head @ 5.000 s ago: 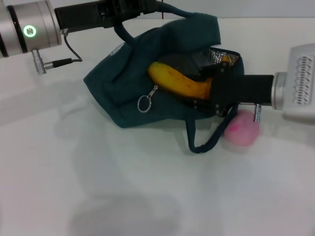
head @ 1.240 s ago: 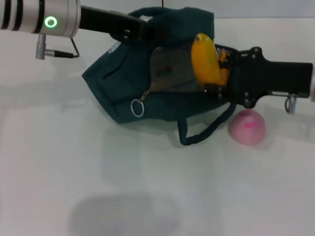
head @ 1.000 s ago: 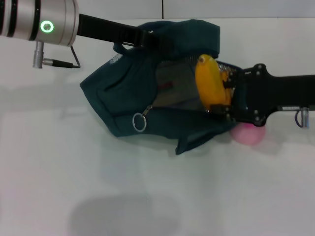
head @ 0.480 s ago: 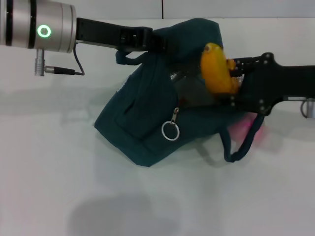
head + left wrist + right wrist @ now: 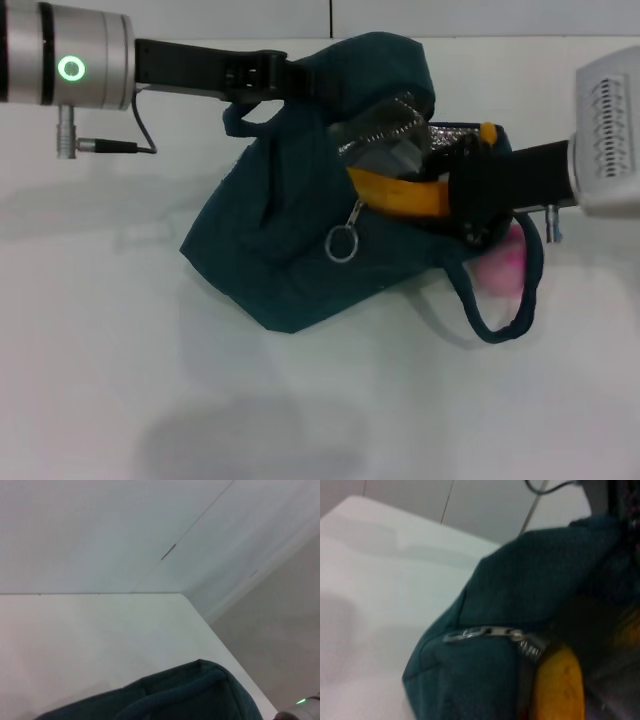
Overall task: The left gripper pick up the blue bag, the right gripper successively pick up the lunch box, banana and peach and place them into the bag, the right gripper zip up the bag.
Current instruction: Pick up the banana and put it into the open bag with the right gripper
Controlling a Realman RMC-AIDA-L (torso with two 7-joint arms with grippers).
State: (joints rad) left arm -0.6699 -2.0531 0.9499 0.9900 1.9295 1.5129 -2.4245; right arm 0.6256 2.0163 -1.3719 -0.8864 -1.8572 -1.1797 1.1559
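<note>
Head view shows the left gripper (image 5: pixel 285 78) closed on the upper edge of the blue bag (image 5: pixel 270 240), holding its mouth open above the white table (image 5: pixel 100 350). The right gripper (image 5: pixel 470 195) is at the opening and grips the banana (image 5: pixel 400 195), which lies half inside the bag; the lunch box is already inside. The peach (image 5: pixel 505 262) waits on the table just beside the bag, behind the strap (image 5: pixel 495 325), so I judge 2 steps are left after this one: the peach and the zipper (image 5: pixel 343 240).
</note>
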